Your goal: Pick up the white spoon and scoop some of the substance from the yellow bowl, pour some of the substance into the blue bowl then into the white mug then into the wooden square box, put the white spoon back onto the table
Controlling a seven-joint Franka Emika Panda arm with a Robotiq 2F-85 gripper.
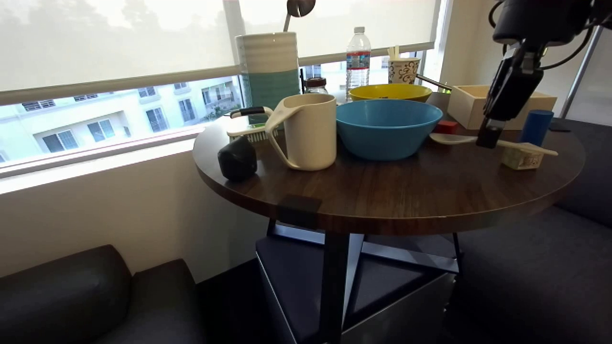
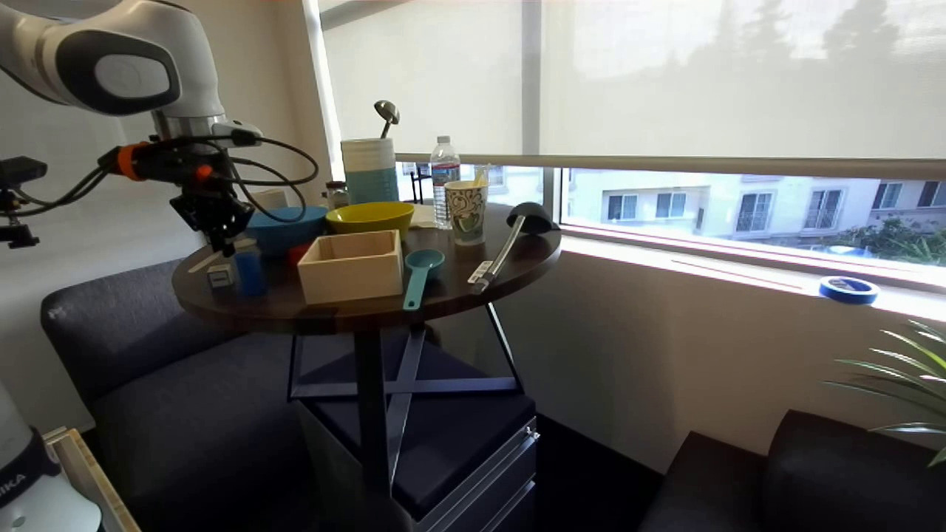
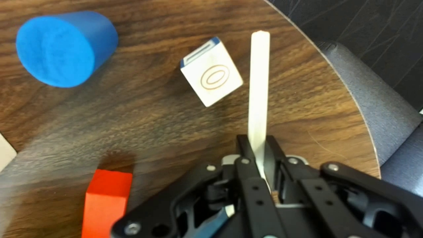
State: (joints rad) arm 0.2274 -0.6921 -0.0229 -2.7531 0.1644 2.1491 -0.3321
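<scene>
My gripper (image 3: 256, 142) is shut on the handle of the white spoon (image 3: 258, 82). In an exterior view the spoon (image 1: 452, 139) lies level, low over the table (image 1: 382, 191), its oval bowl towards the blue bowl (image 1: 387, 134). I cannot tell if it touches the table. In the wrist view the spoon's bowl is hidden behind my fingers. The yellow bowl (image 1: 389, 91) stands behind the blue bowl; its contents are not visible. The white mug (image 1: 313, 136) stands beside the blue bowl. The wooden square box (image 2: 351, 277) stands near the yellow bowl and shows in both exterior views.
A small cube (image 3: 213, 74) lies beside the spoon's handle, with a blue cylinder (image 3: 59, 49) beyond it. A red block (image 3: 107, 205) lies near my gripper. A teal scoop (image 2: 421, 273), a ladle (image 2: 510, 244), a paper cup (image 2: 467, 210) and a bottle (image 1: 358, 62) also stand or lie there.
</scene>
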